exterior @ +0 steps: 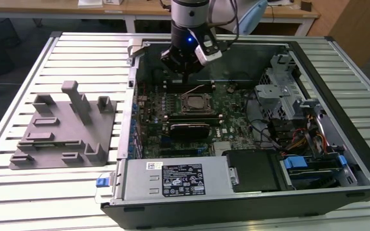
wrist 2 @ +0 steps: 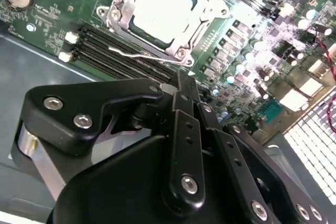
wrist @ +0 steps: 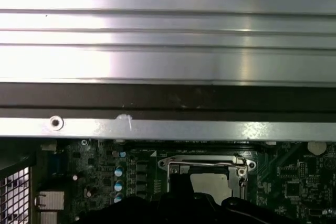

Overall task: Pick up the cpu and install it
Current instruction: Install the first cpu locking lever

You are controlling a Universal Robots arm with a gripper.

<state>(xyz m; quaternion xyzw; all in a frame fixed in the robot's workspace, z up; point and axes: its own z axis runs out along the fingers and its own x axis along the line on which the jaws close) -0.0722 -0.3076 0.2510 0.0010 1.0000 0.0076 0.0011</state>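
The pale silver square cpu is lying inside the dark metal-framed socket, near the top centre of the second wrist view. The black gripper is hanging just above it, fingers pressed together, holding nothing.

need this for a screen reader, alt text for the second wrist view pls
The cpu, pale silver-white, sits in the metal-framed socket on a green motherboard. The black gripper fills the foreground, apart from the chip.
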